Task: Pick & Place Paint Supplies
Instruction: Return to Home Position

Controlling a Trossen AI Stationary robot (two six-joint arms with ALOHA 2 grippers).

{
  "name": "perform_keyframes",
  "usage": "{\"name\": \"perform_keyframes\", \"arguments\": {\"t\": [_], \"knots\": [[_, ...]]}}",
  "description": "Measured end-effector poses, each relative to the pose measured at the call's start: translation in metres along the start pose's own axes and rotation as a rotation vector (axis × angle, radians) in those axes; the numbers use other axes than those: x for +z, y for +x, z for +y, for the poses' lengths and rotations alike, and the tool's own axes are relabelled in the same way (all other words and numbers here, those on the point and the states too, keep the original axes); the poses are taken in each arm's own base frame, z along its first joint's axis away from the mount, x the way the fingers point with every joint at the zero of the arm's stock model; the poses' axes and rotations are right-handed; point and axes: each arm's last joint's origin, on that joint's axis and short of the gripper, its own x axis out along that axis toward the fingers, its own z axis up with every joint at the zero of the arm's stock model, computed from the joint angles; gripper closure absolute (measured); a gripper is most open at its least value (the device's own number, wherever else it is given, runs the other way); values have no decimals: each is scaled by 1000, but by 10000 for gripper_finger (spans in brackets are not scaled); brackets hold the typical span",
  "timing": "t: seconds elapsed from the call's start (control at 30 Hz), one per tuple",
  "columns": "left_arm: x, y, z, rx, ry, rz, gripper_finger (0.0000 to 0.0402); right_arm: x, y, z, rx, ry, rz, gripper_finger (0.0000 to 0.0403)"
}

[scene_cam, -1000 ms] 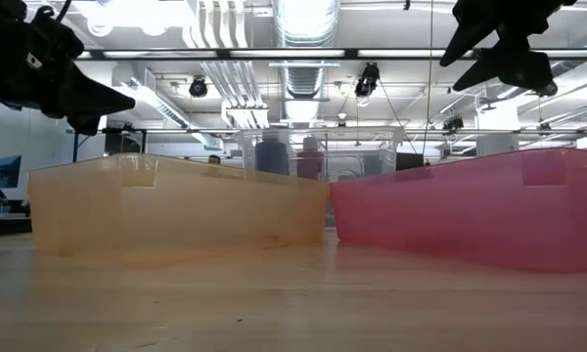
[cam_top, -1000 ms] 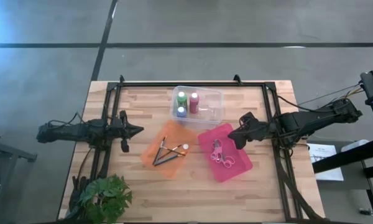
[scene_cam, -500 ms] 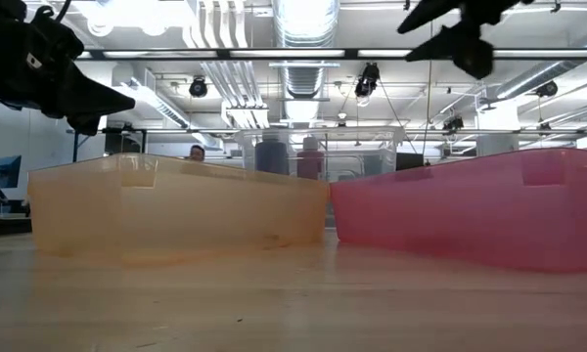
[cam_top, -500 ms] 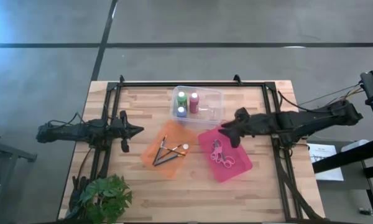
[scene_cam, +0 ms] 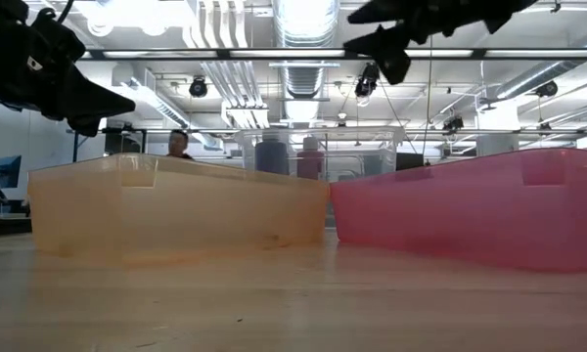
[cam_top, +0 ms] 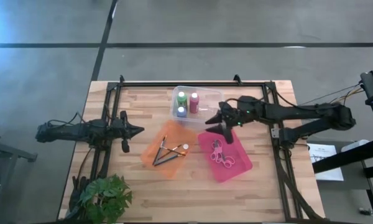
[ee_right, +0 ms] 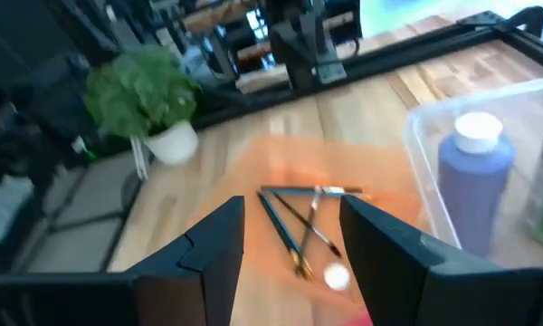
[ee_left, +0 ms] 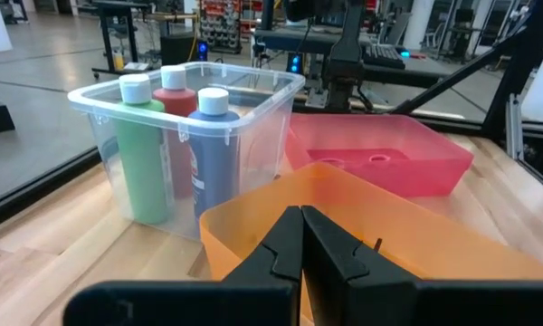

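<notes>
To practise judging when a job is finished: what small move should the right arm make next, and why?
Probably draw back to its own side. The right gripper hangs open and empty by the clear bin; the paint bottles stand in that bin, the paintbrushes lie in the orange bin, so nothing seems left to pick. The left gripper waits shut at the table's left.

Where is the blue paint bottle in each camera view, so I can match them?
High view: blue bottle in the clear bin, nearest the orange bin.
Low view: blue bottle seen through the clear bin, beyond the orange bin.
Left wrist view: blue bottle in the clear bin, beyond the orange bin.
Right wrist view: blue bottle beside the orange bin.
Shared landmark: the orange bin.
</notes>
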Motion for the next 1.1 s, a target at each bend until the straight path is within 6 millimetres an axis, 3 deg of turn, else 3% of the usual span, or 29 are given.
{"name": "perform_keyframes", "arguments": {"t": [0.07, 0.23, 0.5, 0.77, 1.1], "knots": [[0, 0, 0, 0, 2, 6, 392, -5, -8, 4, -16, -45, 13, 225], [-1, 1, 0, 1, 3, 13, 392, -26, -55, 12, -71, -128, -111, 225], [-2, 2, 0, 3, 7, 27, 392, -87, -107, 5, -124, -172, -253, 225], [-2, 2, 0, 3, 8, 32, 392, -122, -125, -4, -100, -193, -366, 225], [-2, 2, 0, 3, 8, 32, 392, -153, -125, -16, -97, -224, -438, 225]]}}
